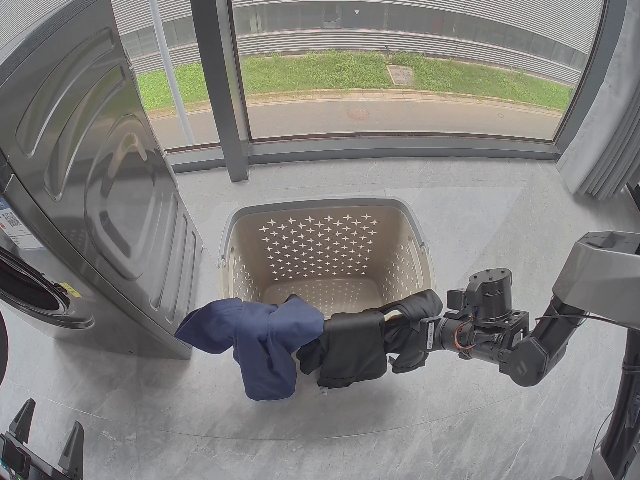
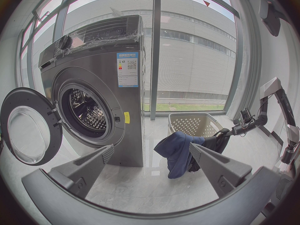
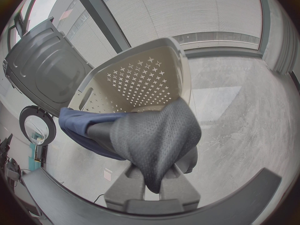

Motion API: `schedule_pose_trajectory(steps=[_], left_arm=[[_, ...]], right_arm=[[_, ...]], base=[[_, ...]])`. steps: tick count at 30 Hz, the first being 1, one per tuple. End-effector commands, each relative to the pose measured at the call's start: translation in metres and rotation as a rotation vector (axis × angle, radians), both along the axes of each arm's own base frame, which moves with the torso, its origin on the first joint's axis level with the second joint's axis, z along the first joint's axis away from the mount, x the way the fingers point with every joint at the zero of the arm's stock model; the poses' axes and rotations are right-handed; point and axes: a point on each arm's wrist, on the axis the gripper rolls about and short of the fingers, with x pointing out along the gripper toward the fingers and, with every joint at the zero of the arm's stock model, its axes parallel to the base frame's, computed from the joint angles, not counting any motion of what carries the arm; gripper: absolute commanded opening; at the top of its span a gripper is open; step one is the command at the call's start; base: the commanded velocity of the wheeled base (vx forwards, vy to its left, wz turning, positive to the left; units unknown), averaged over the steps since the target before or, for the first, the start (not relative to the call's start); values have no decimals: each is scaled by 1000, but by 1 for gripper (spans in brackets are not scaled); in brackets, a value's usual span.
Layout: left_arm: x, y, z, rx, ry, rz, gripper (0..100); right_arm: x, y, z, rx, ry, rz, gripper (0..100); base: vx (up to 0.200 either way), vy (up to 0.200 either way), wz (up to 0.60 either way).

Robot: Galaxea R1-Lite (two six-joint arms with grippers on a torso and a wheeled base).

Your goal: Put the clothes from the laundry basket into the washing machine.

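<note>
Black mesh cloth (image 3: 156, 138) bunched in right claw (image 3: 153, 172), clamped on it; blue cloth (image 1: 267, 341) hangs past its tips, near the basket (image 1: 320, 205). Soft, light, floppy (blue may drop): grip the bunch. Left claw (image 2: 150, 150) wide, washer (image 2: 125, 135) ahead.

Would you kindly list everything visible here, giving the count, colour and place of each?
washing machine: one, grey, on the robot's left, round door swung open
laundry basket: one, beige, on the floor below the window
black garment: one, black, hanging at the basket's near rim
blue garment: one, dark blue, hanging beside the black garment, on the washer side
window: one, grey frame, behind the basket
curtain: one, grey, right of the window
right pincer: one, grey, shut on the black garment
left pincer: one, grey, open, low, facing the washer
</note>
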Motion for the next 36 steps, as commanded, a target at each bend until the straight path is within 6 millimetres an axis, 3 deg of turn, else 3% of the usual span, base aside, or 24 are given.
schedule_pose_trajectory(steps=[1,3,4,6,14,18,29,36], left_arm=[[0,0,-4,-1,4,-1,100],[0,0,-4,-1,4,0,100],[0,0,-4,-1,4,0,100],[0,0,-4,-1,4,0,100],[0,0,-4,-1,4,0,100],[0,0,-4,-1,4,2,100],[0,0,-4,-1,4,-1,100],[0,0,-4,-1,4,-1,100]], right_arm=[[-42,-1,49,48,-104,53,0],[-51,-2,57,54,-119,59,0],[-70,-2,72,64,-156,71,0],[-88,-3,84,78,-191,87,0],[-139,-7,122,166,-315,181,0],[-146,-13,135,197,-374,185,0],[-146,-12,142,214,-457,181,0],[-145,-11,139,208,-447,184,0]], base=[[0,0,0],[0,0,0],[0,0,0],[0,0,0],[0,0,0],[0,0,0],[0,0,0],[-200,0,0]])
